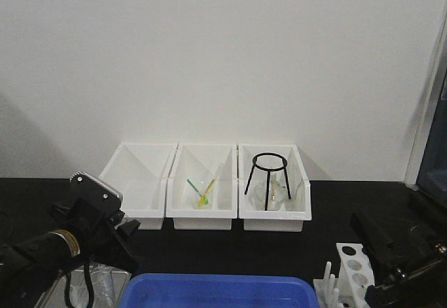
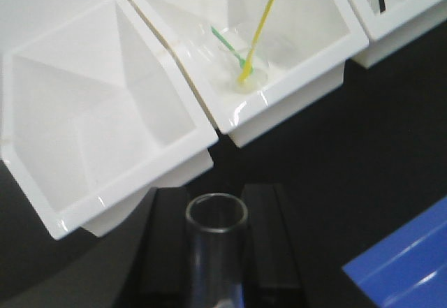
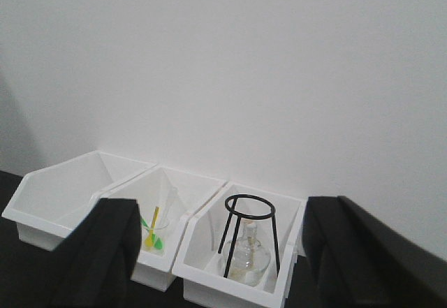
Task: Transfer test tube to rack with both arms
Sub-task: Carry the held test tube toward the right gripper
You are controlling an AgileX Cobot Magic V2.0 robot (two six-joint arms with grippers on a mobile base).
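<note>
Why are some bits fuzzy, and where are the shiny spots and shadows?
Left wrist view: the tube sits right by the lens, so its lower part looks smeared, and the middle bin has white glare on its rim. Right wrist view: the dark right jaws at the bottom are blurred, while the bins behind are sharper. Front view: a soft grey shadow lies on the wall at the left.

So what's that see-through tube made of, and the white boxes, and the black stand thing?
The test tube looks like clear glass: you can see straight through it, and its rim shines. The white bins look like glossy plastic, with bright glints along smooth moulded edges. The black tripod stand is probably thin metal rod with a dark coating, but I can't be sure.
</note>
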